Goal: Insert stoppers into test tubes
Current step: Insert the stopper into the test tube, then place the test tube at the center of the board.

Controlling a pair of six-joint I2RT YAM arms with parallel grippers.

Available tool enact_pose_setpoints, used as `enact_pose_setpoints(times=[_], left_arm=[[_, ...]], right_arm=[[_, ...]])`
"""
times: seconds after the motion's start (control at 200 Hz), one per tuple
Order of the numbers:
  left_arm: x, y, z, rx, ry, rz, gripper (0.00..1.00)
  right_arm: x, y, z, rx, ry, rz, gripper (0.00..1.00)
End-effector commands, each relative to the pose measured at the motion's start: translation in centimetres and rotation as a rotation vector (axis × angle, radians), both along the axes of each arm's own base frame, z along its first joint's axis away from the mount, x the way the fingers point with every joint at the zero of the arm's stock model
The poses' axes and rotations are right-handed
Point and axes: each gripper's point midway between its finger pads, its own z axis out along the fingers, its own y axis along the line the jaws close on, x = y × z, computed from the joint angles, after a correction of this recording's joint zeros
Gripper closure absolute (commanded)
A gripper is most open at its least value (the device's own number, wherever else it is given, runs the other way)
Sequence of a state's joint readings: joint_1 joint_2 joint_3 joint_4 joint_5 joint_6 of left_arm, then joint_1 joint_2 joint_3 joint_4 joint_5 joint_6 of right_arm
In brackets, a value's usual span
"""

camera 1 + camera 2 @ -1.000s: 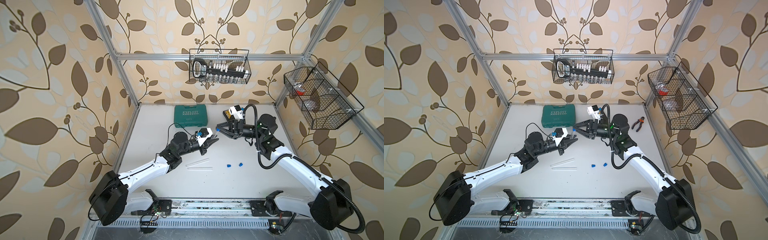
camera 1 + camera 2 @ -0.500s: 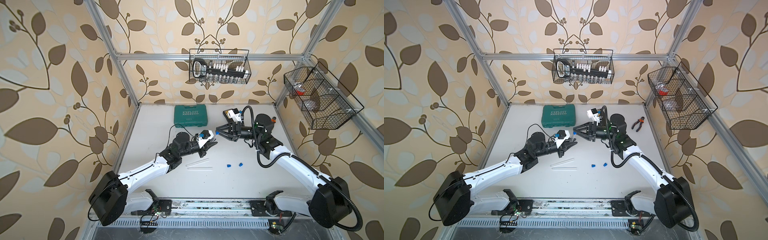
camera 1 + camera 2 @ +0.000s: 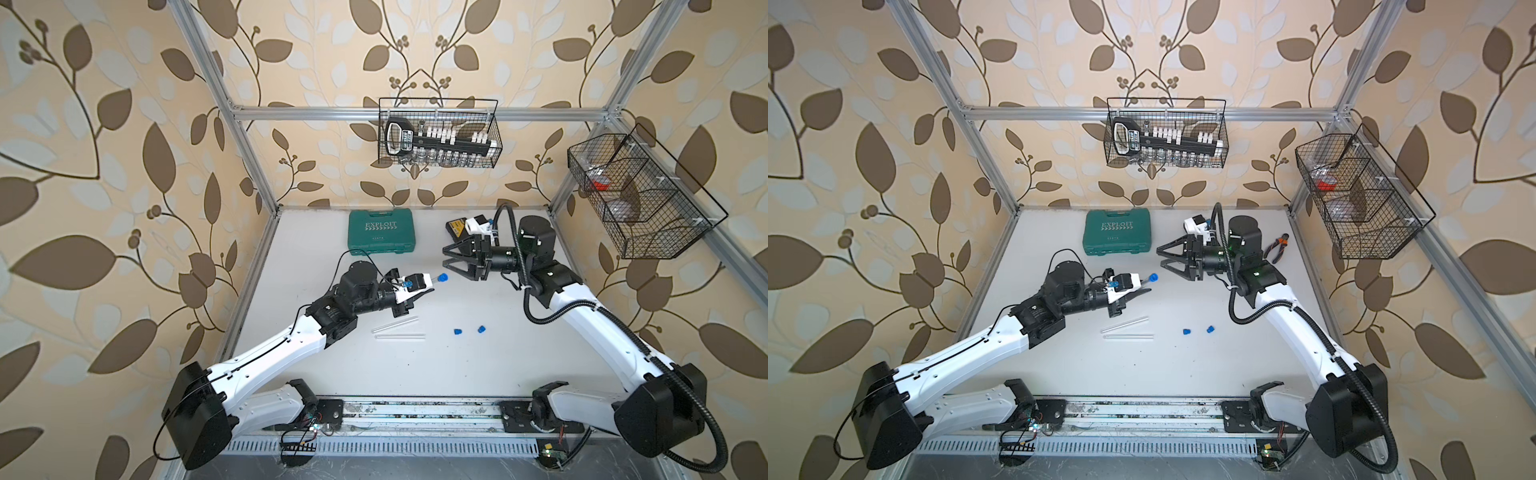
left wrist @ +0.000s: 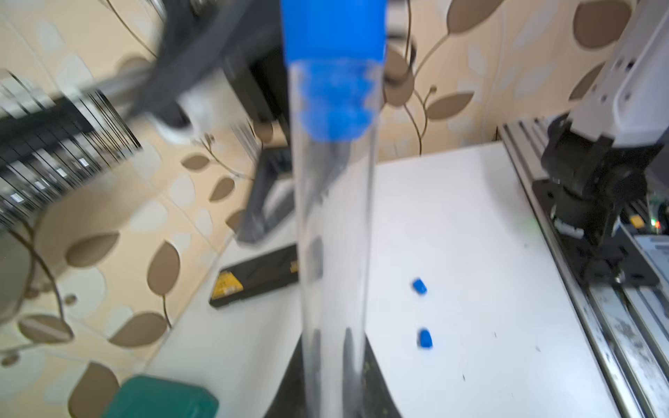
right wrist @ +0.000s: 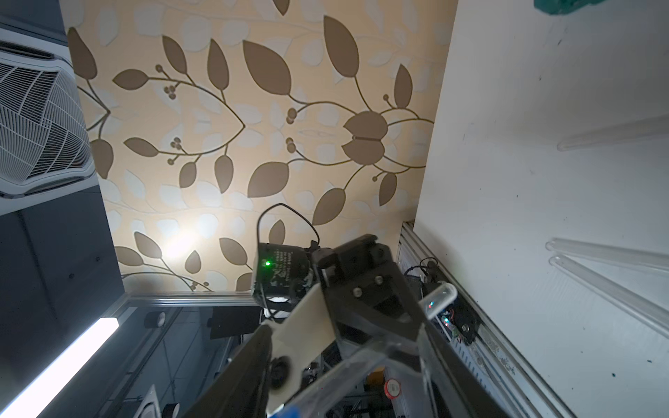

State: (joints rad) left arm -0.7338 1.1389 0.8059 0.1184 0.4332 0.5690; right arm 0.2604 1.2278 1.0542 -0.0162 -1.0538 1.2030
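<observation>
Left gripper is clamped on one test tube and holds it in the air on the rail side of the green case. A blue stopper is in the tube's mouth. The left wrist view shows its lower part inside the glass and its head outside. The stoppered end points at the right gripper.

Right gripper hangs just off the case's near corner on the right arm's side. Its jaws are spread with nothing between them, and there's a small gap to the stopper.

Three more test tubes lie flat on the table, one hidden from the top views by the left arm and two farther from the case than the left gripper. Those two are side by side and nearly parallel. I see no blue at their ends in either top view.

Two loose stoppers sit on the table about as far from the case as those tubes, toward the right arm. They're near each other, not touching.

Pliers lie well off the case's right end, beyond the right wrist.
</observation>
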Motion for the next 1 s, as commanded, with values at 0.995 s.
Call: enact_pose_setpoints(times=[0.995], left_arm=[[8.3, 9.9, -22.2, 0.978, 0.607, 0.281, 1.0]], right_arm=[[1.6, -10.0, -14.2, -0.563, 0.063, -0.234, 0.44]])
